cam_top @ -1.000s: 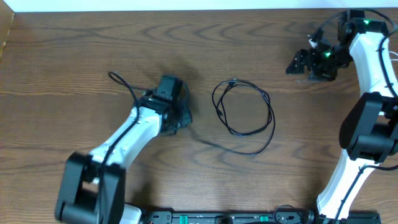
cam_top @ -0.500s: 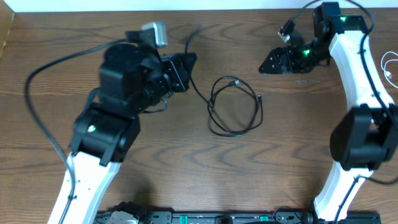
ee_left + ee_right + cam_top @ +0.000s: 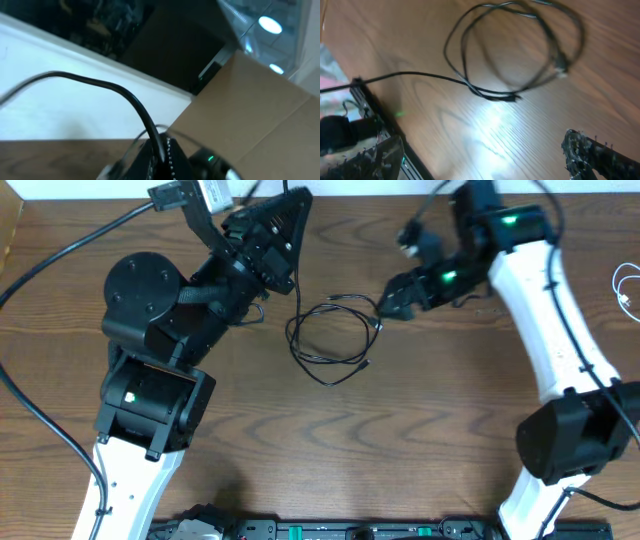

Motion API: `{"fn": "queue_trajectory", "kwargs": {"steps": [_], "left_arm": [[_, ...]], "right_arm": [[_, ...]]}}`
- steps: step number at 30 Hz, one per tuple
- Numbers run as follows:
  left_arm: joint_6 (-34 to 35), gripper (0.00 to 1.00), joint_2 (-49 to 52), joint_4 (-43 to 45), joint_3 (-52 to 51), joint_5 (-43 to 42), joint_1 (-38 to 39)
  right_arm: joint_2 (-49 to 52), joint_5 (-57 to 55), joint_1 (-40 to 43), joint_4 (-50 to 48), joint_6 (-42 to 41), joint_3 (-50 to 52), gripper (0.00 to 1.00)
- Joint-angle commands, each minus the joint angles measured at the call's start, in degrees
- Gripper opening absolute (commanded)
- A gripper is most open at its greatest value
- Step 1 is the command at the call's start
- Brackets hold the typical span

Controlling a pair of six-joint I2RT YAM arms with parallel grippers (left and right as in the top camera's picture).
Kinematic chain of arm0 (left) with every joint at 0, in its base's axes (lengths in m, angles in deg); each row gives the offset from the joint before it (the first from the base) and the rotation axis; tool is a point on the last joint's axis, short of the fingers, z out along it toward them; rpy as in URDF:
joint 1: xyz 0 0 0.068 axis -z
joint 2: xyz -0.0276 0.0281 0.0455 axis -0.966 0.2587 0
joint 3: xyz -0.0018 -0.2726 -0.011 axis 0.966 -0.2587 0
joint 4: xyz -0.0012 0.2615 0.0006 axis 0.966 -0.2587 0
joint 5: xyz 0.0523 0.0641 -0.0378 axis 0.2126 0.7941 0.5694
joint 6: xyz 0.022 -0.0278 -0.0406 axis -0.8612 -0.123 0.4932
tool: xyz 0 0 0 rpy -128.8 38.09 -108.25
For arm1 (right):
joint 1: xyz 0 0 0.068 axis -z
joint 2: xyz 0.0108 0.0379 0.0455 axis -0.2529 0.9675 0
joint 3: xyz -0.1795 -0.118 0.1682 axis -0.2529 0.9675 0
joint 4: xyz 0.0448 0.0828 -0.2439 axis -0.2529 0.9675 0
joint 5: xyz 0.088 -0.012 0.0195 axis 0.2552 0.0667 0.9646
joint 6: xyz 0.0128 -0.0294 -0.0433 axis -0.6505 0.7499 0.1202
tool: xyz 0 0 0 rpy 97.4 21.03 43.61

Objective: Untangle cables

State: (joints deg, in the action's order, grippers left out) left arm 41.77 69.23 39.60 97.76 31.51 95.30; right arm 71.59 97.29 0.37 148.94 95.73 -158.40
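The black cable (image 3: 330, 345) lies as a loose loop on the middle of the wooden table, with one strand rising to my left gripper (image 3: 290, 210). That gripper is raised near the far edge and shut on the strand; the left wrist view shows the black cable (image 3: 145, 117) pinched between the left jaws (image 3: 162, 150). My right gripper (image 3: 392, 298) is open and empty, just right of the loop. The right wrist view shows the loop (image 3: 510, 55) ahead of the spread right jaws (image 3: 480, 155). The white cable (image 3: 626, 284) lies at the far right edge, mostly cut off.
A cardboard box (image 3: 250, 100) and a white wall edge stand behind the table in the left wrist view. The left arm's thick black wire (image 3: 60, 250) arcs over the table's left side. The robot base rail (image 3: 350, 530) runs along the front edge.
My left gripper has risen toward the far edge with the black cable's end, dragging the loop left. My right arm has swung left to the loop's right side.
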Motion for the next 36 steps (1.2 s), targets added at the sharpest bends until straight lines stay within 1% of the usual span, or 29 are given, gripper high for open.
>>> {"fn": "queue_trajectory", "kwargs": {"steps": [1,5,8,10,11,13,16,19,22,26,31,36], "left_arm": [[3.1,0.07,0.0,2.6,1.8,0.7,0.0],[3.8,0.07,-0.5,4.0,2.8,0.6,-1.1],[3.8,0.07,-1.6,2.4,4.6,0.6,-3.8],[3.8,0.08,-2.3,0.4,5.9,0.6,-5.9],[4.0,0.08,-2.7,-1.3,6.8,0.6,-7.9],[5.1,0.07,-3.0,-1.9,7.1,0.2,-9.7],[6.9,0.07,-3.1,-2.0,7.1,-1.9,-12.1],[9.0,0.07,-2.8,-2.0,7.0,-4.5,-14.3],[9.4,0.07,-2.7,-2.0,7.1,-6.3,-15.8],[10.5,0.07,-2.8,-1.9,7.1,-6.7,-16.7],[10.9,0.08,-2.8,-2.0,7.1,-7.0,-16.8],[10.8,0.07,-2.8,-2.0,7.1,-7.1,-16.8]], "right_arm": [[2.0,-0.8,-5.2,-2.6,1.0,1.7,0.98],[2.4,-1.0,-8.7,-8.3,1.7,3.9,0.99],[2.4,0.5,-10.7,-10.8,4.2,5.4,0.99],[2.4,4.0,-11.7,-11.8,7.2,6.3,0.99],[2.4,9.3,-12.5,-12.9,10.6,7.3,0.99],[2.4,14.0,-13.0,-14.0,14.1,8.4,0.99],[2.4,17.9,-14.1,-17.7,15.1,10.8,0.99],[2.4,20.2,-15.9,-23.3,15.1,13.9,0.95],[2.4,20.1,-17.9,-28.5,15.1,16.7,0.92],[2.4,19.4,-20.5,-35.6,14.1,19.8,0.93],[2.4,10.3,-24.5,-48.4,8.7,24.3,0.93],[2.4,8.9,-27.5,-51.4,8.1,26.9,0.94]]}}
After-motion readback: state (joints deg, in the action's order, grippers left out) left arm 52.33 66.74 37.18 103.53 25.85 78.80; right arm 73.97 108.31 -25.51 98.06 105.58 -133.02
